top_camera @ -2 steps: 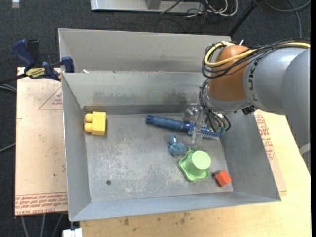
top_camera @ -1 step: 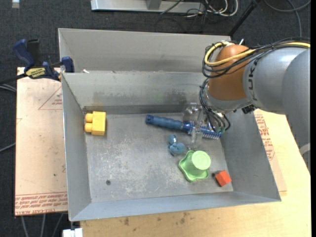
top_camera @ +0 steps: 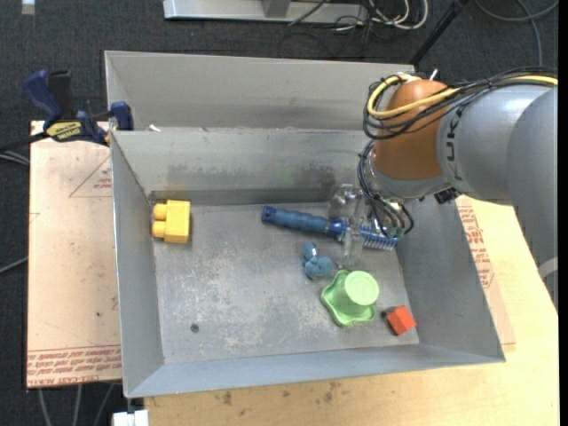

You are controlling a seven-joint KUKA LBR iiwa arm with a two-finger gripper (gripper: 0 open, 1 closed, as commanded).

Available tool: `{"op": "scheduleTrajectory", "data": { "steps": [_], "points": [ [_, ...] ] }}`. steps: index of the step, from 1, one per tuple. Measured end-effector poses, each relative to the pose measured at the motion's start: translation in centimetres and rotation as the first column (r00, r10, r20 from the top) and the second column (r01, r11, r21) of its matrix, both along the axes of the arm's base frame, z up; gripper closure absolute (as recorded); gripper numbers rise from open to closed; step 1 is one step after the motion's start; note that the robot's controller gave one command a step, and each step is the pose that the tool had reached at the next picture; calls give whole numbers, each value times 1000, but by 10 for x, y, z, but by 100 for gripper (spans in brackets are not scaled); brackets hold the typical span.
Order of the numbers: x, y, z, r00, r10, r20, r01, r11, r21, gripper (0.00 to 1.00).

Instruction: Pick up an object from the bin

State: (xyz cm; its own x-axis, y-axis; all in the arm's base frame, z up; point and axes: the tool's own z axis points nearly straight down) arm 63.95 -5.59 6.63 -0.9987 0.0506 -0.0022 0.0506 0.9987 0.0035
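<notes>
The pincer hangs low in the bin's right half, over the spot where the handle of a blue brush meets its bristle head. The orange wrist cover and cables hide so much that I cannot tell whether it is open or closed. Just in front lie a small grey-blue piece, a green cup and an orange block. A yellow brick sits well apart at the left. The grey bin is scuffed, and dark carpet lies behind it. Lettering on the arm is cut off and unreadable.
</notes>
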Motion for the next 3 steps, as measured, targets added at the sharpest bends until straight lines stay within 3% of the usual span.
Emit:
{"op": "scheduleTrajectory", "data": {
  "steps": [2, 3],
  "points": [
    [1, 1, 1, 1000, 4, 3, -4, 1000, 0, 0],
    [2, 1, 2, 1000, 4, 5, -4, 1000, 0, 100]
  ]
}}
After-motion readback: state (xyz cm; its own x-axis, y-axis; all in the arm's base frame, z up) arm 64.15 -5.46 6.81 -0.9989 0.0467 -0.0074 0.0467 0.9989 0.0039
